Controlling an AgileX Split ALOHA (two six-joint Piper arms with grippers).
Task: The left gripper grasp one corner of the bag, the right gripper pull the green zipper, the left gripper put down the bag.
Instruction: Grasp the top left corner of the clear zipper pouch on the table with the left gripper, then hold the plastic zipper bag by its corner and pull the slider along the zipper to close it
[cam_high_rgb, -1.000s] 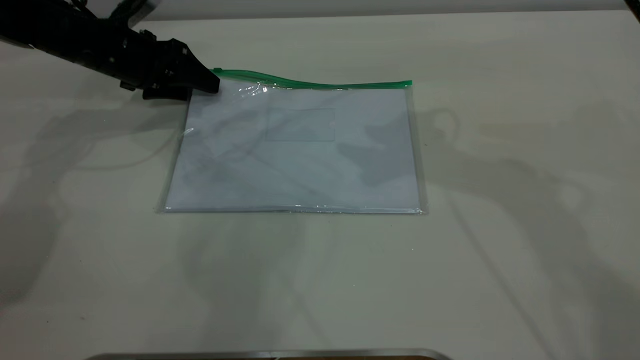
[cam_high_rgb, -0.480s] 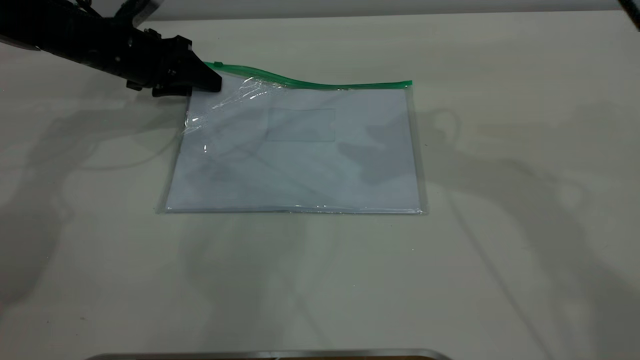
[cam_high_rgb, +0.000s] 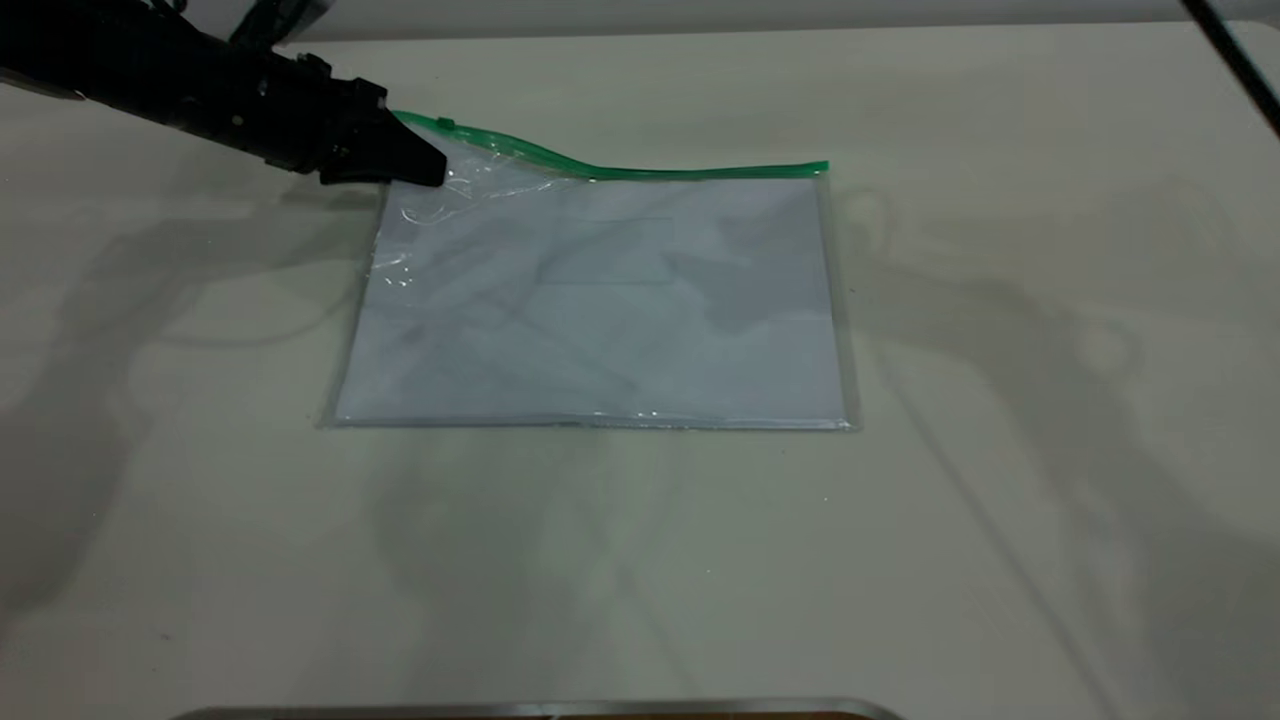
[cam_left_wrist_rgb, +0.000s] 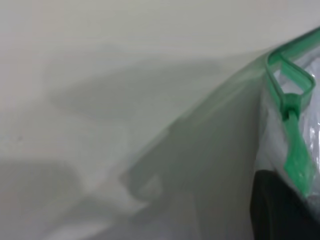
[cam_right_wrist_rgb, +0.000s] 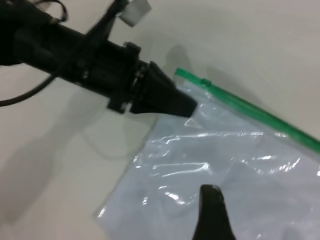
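left gripper (cam_high_rgb: 425, 168) is clamped on the bag (cam_high_rgb: 600, 300) by its lifted corner (cam_high_rgb: 445, 160), but that slick plastic could slip once the green zipper (cam_high_rgb: 445, 123) gets tugged

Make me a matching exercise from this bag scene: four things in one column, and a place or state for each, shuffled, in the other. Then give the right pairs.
Things:
1. left gripper
2. green zipper
3. right gripper
4. corner of the bag

Places or states:
A. poised over the clear plastic, holding nothing
B. lifted off the table
C. small tab on the raised end of the green strip
D. shut on the bag's far corner

Pairs: 1-D, 2-C, 3-A, 4-B
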